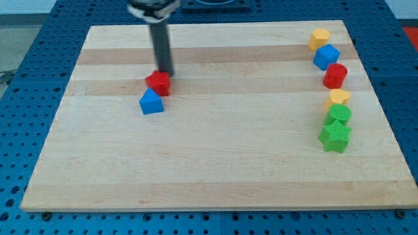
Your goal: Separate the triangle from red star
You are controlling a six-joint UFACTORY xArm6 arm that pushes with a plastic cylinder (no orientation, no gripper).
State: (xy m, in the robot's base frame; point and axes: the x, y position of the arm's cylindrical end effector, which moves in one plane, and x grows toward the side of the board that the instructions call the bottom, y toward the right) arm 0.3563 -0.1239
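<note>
A red star (157,83) lies on the wooden board (215,156) at the view's upper left of centre. A blue triangle (151,102) sits just below and slightly left of it, touching or nearly touching it. My tip (165,74) is at the red star's upper right edge, right against it. The dark rod rises from there to the view's top.
A column of blocks runs down the view's right side: a yellow block (319,38), a blue block (326,57), a red block (335,76), a yellow block (339,97), a green block (339,114) and a green star (335,137).
</note>
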